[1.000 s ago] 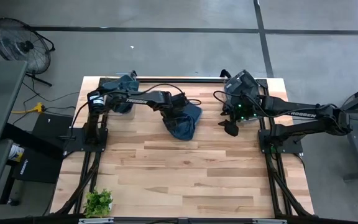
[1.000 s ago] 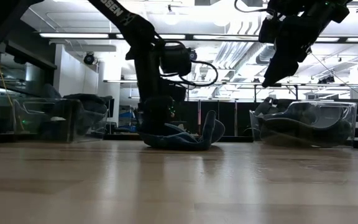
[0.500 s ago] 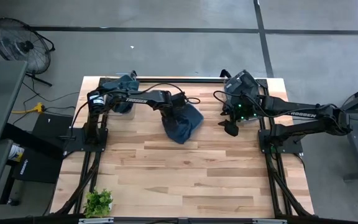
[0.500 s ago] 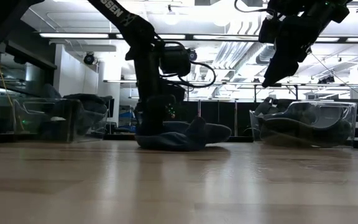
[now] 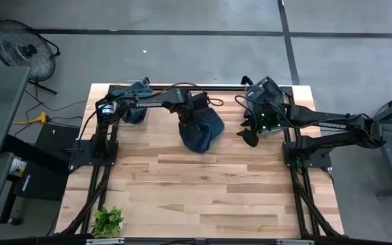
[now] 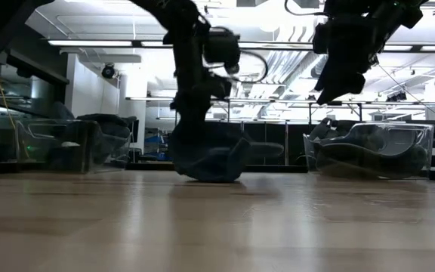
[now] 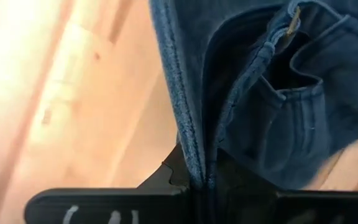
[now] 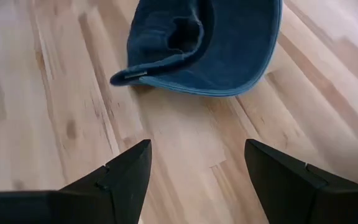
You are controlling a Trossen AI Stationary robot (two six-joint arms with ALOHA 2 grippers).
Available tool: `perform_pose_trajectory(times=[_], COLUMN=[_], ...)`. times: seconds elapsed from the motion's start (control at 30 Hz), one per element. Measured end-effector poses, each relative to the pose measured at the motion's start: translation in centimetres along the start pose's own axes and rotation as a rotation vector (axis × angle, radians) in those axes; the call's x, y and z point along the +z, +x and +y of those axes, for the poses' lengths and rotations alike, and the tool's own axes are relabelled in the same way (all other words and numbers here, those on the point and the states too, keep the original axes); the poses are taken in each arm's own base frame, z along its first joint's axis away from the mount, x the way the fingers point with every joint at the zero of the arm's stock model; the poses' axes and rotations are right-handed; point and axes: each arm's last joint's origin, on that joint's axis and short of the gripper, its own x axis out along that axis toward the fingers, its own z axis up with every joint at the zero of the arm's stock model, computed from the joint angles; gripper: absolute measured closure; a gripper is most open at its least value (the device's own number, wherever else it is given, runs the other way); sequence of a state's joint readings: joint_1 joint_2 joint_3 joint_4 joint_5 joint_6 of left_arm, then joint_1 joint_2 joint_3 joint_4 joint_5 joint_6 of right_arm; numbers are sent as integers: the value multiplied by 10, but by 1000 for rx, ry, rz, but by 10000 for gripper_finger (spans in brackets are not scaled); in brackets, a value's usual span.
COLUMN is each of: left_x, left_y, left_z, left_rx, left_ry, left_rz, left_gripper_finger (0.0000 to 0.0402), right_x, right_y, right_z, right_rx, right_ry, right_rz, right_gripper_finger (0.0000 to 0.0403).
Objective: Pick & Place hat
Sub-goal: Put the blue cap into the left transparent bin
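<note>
a workshop: concrete floor (image 5: 182,54), floor fan (image 5: 20,45), exposed ceiling lights (image 6: 104,43).

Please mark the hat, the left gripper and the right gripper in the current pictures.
hat (image 5: 200,132): high view, on the blue denim crown hanging toward the table.
left gripper (image 7: 197,186): left wrist view, where the shut fingers pinch the hat's edge.
right gripper (image 8: 197,177): right wrist view, midway between the open fingertips above the wood.

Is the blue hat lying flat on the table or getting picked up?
Getting picked up: the left claw is shut on the hat, which hangs with its bottom at the table.
</note>
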State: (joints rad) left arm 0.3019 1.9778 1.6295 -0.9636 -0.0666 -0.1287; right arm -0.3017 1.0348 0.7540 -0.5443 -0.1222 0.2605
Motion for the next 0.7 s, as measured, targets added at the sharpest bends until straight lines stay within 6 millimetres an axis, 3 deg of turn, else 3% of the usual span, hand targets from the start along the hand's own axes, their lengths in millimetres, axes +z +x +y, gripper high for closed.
perform_pose_trajectory(times=[0.17, 0.37, 0.5, 0.7], left_x=[11, 13, 2, -25], left_y=[-31, -68, -93, -147], left_z=[5, 29, 48, 78], left_rx=[93, 119, 141, 201], left_ry=[-23, -112, -204, -339], left_rz=[-19, -76, -97, -178], left_gripper_finger=[392, 392, 392, 392], right_x=[6, 19, 22, 21], right_y=[-1, -2, -3, -3], right_z=[-2, -1, 0, 0], right_rx=[9, 58, 66, 51], right_ry=[198, 308, 300, 254], right_rz=[-59, -187, -215, -210], right_gripper_finger=[151, 151, 151, 151])
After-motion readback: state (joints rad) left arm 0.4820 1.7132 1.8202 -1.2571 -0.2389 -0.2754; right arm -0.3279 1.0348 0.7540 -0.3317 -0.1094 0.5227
